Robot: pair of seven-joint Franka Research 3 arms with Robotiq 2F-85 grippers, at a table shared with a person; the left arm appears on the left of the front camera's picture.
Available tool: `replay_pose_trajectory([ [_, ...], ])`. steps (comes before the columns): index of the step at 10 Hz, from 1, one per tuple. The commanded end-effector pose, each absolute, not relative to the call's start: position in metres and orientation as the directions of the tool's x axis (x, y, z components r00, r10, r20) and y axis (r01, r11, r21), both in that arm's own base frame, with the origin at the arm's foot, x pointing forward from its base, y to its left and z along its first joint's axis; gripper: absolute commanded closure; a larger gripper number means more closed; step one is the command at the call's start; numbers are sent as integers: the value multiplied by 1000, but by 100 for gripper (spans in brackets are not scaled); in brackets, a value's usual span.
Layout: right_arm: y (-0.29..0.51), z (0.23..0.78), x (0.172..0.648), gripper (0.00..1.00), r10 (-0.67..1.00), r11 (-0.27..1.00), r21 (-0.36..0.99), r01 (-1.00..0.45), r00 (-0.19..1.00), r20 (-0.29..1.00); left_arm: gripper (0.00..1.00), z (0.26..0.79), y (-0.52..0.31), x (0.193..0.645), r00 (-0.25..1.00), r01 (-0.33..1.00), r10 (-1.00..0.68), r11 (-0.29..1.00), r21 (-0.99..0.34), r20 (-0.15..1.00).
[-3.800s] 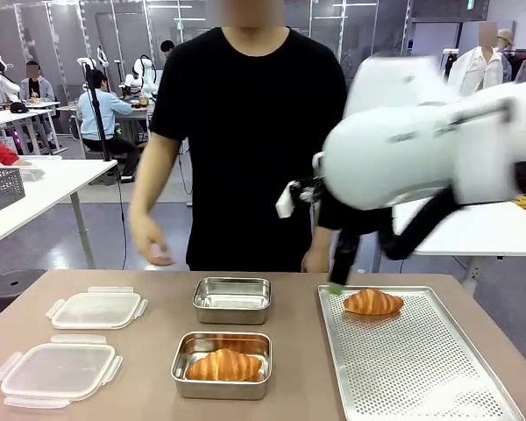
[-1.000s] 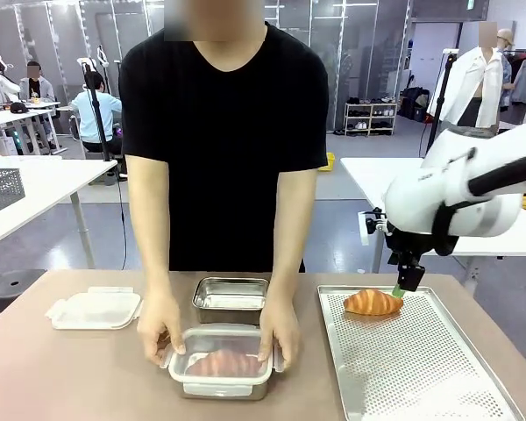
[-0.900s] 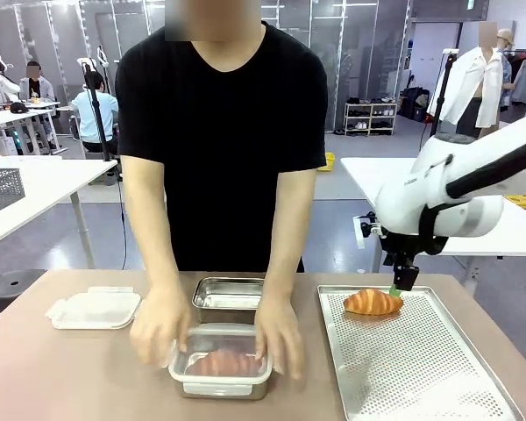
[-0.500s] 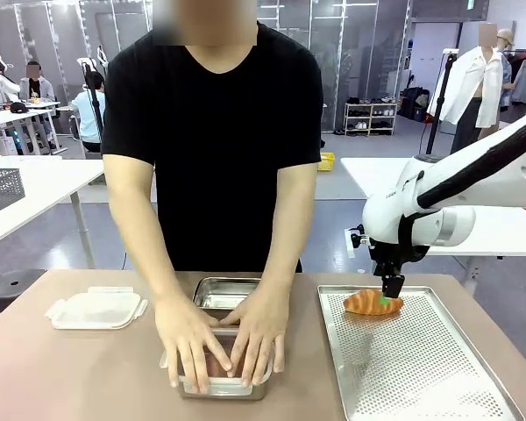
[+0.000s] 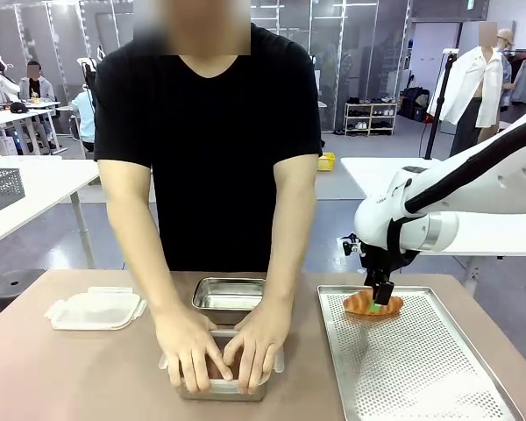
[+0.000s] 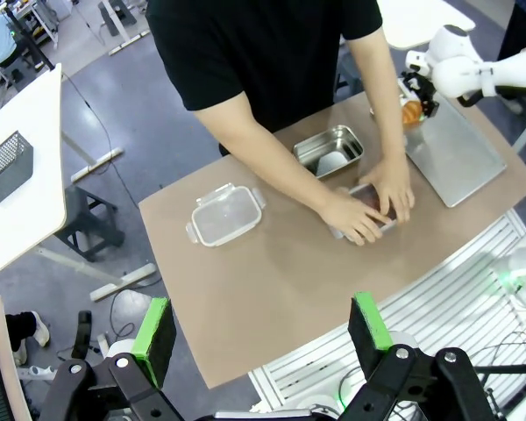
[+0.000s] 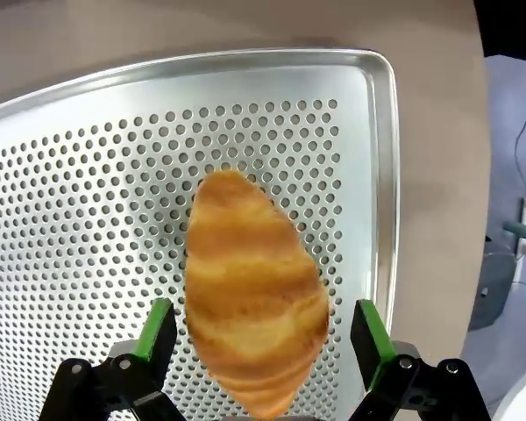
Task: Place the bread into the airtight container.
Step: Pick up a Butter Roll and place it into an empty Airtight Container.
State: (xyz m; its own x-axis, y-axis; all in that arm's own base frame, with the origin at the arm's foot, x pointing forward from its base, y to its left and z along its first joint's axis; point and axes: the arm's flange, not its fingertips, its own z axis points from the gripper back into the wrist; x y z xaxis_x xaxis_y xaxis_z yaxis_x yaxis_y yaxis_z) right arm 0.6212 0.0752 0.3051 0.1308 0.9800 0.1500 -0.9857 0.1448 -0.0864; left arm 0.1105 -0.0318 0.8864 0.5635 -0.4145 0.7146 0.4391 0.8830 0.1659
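**Q:** Right claw, quick?

**A:** I have the right gripper (image 7: 263,331) spread wide. Its green pads (image 7: 160,326) stand either side of the croissant (image 7: 254,320), and neither is touching it. The croissant lies on the perforated tray (image 7: 381,175), at the far end on the side towards the containers.

**Q:** Left?

**A:** The left gripper (image 6: 260,326) is spread too, with nothing between its fingers. It hangs high above the table (image 6: 245,298).

**Q:** What can go wrong?

**A:** My guess is crushing: the pastry is soft and flaky, so a hard squeeze flattens it and a weak one lets it slip out on the lift. It also lies a bit skewed to the pads, so closing may twist it. The person's forearms are close to my carry path and could get bumped.

**Q:** Containers?

**A:** The near steel container (image 5: 221,392) has a clear lid on it, and the person's hands (image 5: 191,351) are pressed flat on top. There's a croissant inside. Just behind it, the open steel container (image 5: 231,298) looks empty. Off to the left, a spare lid (image 5: 95,309) lies flat on the table.
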Motion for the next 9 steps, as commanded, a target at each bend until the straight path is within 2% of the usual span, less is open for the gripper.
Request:
replay_pose_trajectory([
  [1,72,299,639,0,976,169,-44,-985,161,146,0,890,-33,100,552,440,-416,882,172,723],
  [2,71,296,640,13,977,173,-32,-984,168,131,0,890,-33,100,552,440,-416,882,172,723],
  [3,71,295,640,20,978,173,-27,-984,169,122,0,890,-33,100,552,440,-416,882,172,723],
  [6,73,297,642,53,978,181,-15,-983,178,110,0,890,-33,100,552,440,-416,882,172,723],
  [7,73,309,638,56,974,198,-1,-980,197,113,0,890,-33,100,552,440,-416,882,172,723],
  [9,71,356,616,56,967,240,-34,-970,235,101,0,890,-33,100,552,440,-416,882,172,723],
])
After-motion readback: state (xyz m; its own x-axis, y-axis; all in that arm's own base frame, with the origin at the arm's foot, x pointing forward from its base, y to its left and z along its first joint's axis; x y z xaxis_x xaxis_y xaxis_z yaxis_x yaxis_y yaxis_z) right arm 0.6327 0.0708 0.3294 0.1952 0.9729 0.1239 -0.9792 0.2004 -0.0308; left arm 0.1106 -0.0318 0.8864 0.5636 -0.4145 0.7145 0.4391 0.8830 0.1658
